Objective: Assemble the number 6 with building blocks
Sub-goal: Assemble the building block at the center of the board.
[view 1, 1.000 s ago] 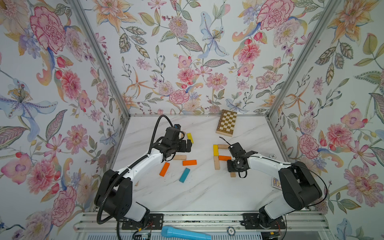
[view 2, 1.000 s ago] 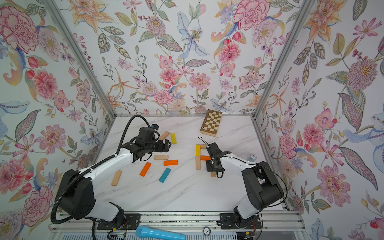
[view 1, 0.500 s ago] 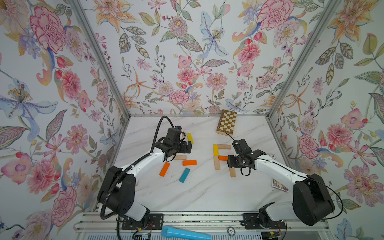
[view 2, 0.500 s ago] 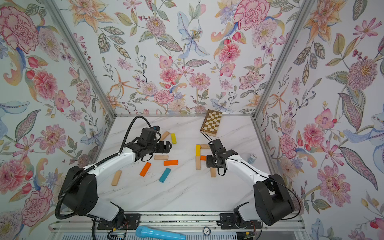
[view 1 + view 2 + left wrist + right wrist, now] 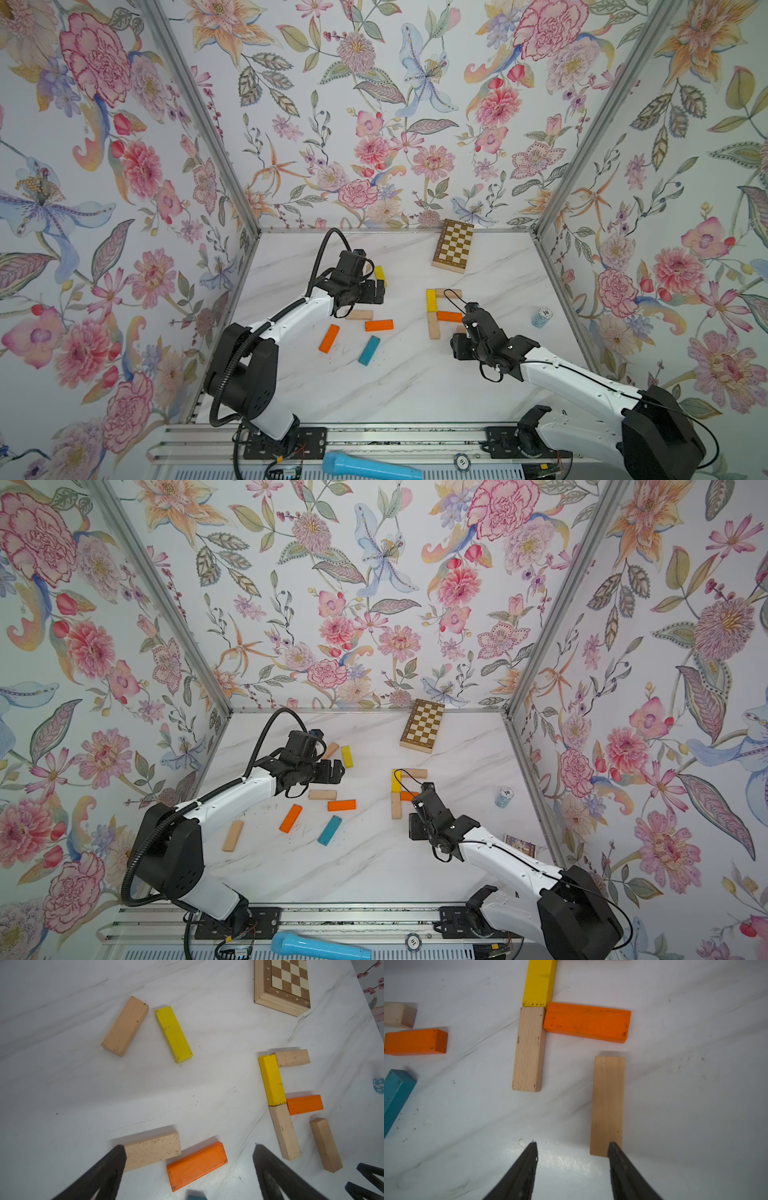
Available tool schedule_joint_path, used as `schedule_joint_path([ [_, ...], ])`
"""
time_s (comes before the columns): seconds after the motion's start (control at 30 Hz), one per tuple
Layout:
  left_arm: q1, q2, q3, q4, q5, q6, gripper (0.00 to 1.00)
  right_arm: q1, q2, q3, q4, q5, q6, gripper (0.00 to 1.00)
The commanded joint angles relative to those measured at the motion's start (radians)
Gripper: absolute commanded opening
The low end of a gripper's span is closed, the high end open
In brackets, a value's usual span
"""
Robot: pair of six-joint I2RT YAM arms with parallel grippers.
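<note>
Blocks (image 5: pixel 379 325) look like small wooden bars, some painted. My guess is they're light and rigid with nothing to crush, but easy to skid on that glossy marble table (image 5: pixel 415 386) if nudged.

The half-built six (image 5: pixel 432 316) sits right of centre in both top views. A beige bar (image 5: pixel 449 292) lies across the top, and a yellow bar (image 5: pixel 431 300) and a pale bar (image 5: pixel 433 326) form the stem. An orange bar (image 5: pixel 449 316) sticks out to the right from the middle, and all four are touching.

The right wrist view shows one more plain wood block (image 5: pixel 608 1103) just off the orange bar's free end, parallel to the stem with a small gap between. In the top views the arm hides most of it.

The right claw (image 5: pixel 572 1147) is spread apart with nothing between its fingers. One fingertip overlaps that block's near end, and I can't tell if it's touching. The left claw (image 5: pixel 188 1147) is wide open and empty, hanging over the spare blocks (image 5: pixel 369 350) left of centre.

If it were me, I'd pinch a bar across its narrow width, mid-length, so it doesn't pivot. The painted faces are probably slicker than the bare wood. The biggest worry is bumping the placed bars out of line, since only their own weight keeps them put.
</note>
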Motion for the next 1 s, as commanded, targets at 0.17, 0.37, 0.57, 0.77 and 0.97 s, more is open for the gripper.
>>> schedule_joint_path([
  [0.17,0.009,0.013,0.075,-0.018,-0.006,0.1,0.99,0.065,-0.104,-0.099,0.096,0.181,0.071,0.55],
  [0.37,0.013,-0.02,0.124,-0.155,-0.031,0.251,0.99,0.05,-0.065,-0.082,0.093,0.141,0.056,0.53],
  [0.57,0.029,-0.114,0.076,-0.152,-0.006,0.263,0.99,0.019,-0.005,-0.041,0.015,0.095,0.066,0.5],
  [0.77,0.028,-0.17,0.049,-0.135,-0.011,0.266,0.99,0.016,-0.058,-0.067,-0.026,0.04,0.091,0.43],
  [0.97,0.029,-0.188,0.041,-0.115,0.011,0.252,0.99,-0.047,-0.16,-0.119,-0.047,-0.046,0.084,0.44],
])
